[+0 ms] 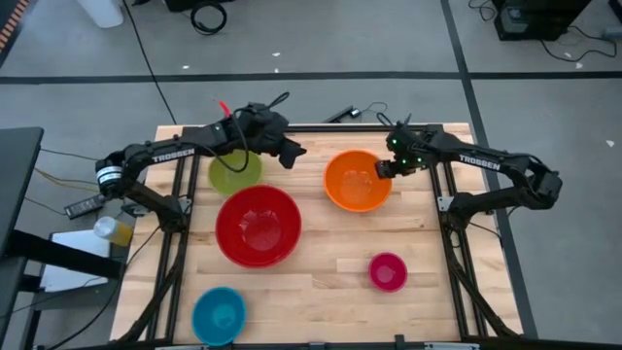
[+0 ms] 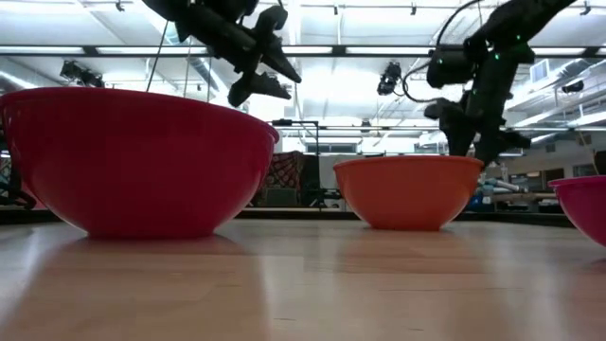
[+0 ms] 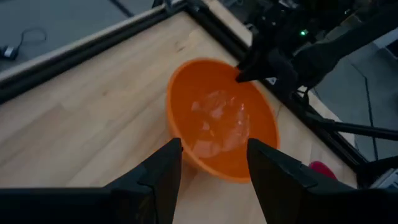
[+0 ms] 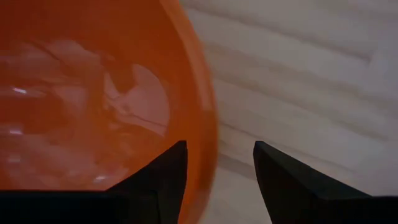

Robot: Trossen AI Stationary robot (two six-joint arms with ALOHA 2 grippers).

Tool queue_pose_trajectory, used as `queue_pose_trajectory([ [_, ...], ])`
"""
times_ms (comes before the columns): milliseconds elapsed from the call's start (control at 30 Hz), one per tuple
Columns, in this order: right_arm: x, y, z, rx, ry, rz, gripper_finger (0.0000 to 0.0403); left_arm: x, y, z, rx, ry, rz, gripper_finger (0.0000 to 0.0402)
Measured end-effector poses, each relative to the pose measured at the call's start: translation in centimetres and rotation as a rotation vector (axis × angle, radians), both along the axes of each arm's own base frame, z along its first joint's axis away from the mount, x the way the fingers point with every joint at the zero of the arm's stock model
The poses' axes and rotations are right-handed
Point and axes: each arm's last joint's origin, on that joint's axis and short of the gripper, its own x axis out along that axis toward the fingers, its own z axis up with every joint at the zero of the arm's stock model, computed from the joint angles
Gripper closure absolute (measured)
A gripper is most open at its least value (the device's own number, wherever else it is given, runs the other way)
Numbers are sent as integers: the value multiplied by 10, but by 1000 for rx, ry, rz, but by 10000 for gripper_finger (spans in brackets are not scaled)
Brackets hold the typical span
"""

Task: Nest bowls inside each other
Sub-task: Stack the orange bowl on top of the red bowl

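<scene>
Five bowls are seen on the wooden table (image 1: pixel 321 282). The red bowl (image 1: pixel 258 226) sits near the middle, with the lime green bowl (image 1: pixel 234 169) just beyond it toward the far edge and partly covered by the left arm. The orange bowl (image 1: pixel 358 180) stands to the right of these, apart from the red one. The pink bowl (image 1: pixel 388 271) lies nearer the front right, and the blue bowl (image 1: pixel 219 314) is placed at the front left corner. None of the bowls is nested in another. The right end effector (image 4: pixel 216 155) is positioned over the orange bowl's right-hand rim, its fingers spread, one finger over the inside of the bowl and the other over the outside; no contact with the rim can be made out. The left end effector (image 1: pixel 292 151) is held raised above the table between the green and orange bowls, its fingers (image 3: pixel 165 168) spread and nothing gripped between them, and the orange bowl is seen ahead of it. In the low view both arms are seen well above the table surface.
</scene>
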Motion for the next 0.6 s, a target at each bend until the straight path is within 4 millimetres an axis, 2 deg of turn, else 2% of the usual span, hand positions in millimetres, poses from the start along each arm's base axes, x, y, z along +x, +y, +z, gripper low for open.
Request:
queue_pose_trajectory([
  [133,-2,2,-15,10,-19,7,218,-2,-1,-4,-24,48,2,216],
  [233,-2,4,-23,21,-53,14,246,-3,-2,-6,-34,64,1,216],
  [467,0,7,-29,43,-94,39,378,-4,-2,-7,-91,62,36,216],
  [533,2,9,-29,48,-101,58,387,-4,-2,-7,-92,62,36,216],
  [600,5,10,-26,51,-118,60,380,-4,-2,-7,-94,65,37,216],
])
